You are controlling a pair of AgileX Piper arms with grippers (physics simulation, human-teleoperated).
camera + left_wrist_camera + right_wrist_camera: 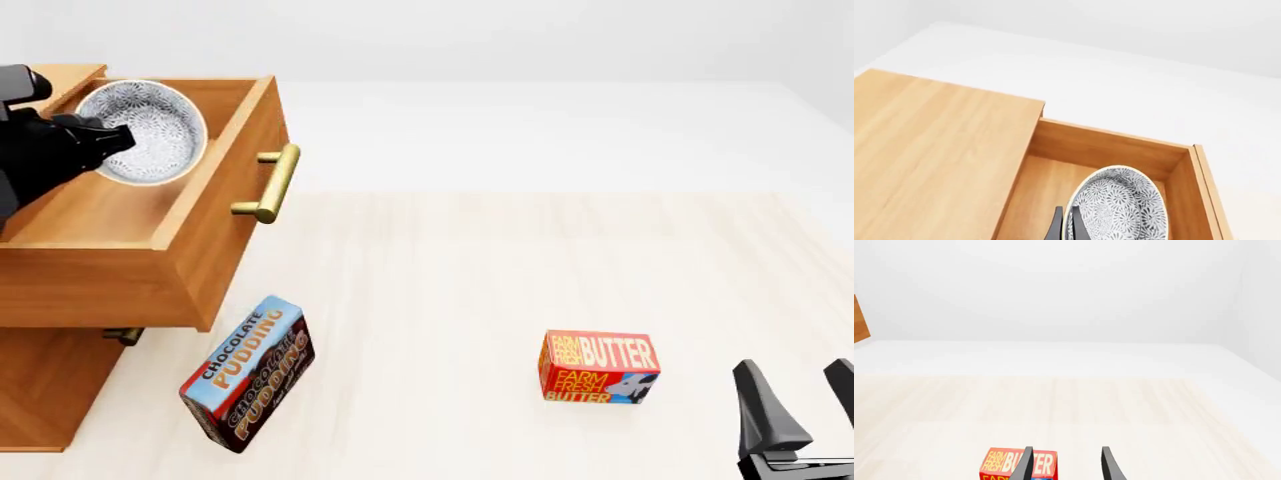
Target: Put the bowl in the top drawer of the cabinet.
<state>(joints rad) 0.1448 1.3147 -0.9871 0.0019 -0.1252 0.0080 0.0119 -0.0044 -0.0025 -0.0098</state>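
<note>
The white bowl [150,130] with blue-grey flower pattern hangs tilted on its side inside the pulled-out top drawer [220,230] of the wooden cabinet [40,390]. My left gripper [118,140] is shut on the bowl's rim. The left wrist view shows the bowl [1124,205] above the drawer's floor, close to the drawer's side wall [1104,146], with the thin fingers of the left gripper [1066,226] pinching its edge beside the cabinet top [934,150]. Far off, near the table's front right corner, my right gripper [801,400] stands open and empty.
A red butter box [598,367] stands left of the right gripper and shows just ahead of the right gripper [1066,465] as the butter box [1004,463]. A blue chocolate pudding box [247,372] lies below the drawer front. The brass handle [271,184] juts out rightward.
</note>
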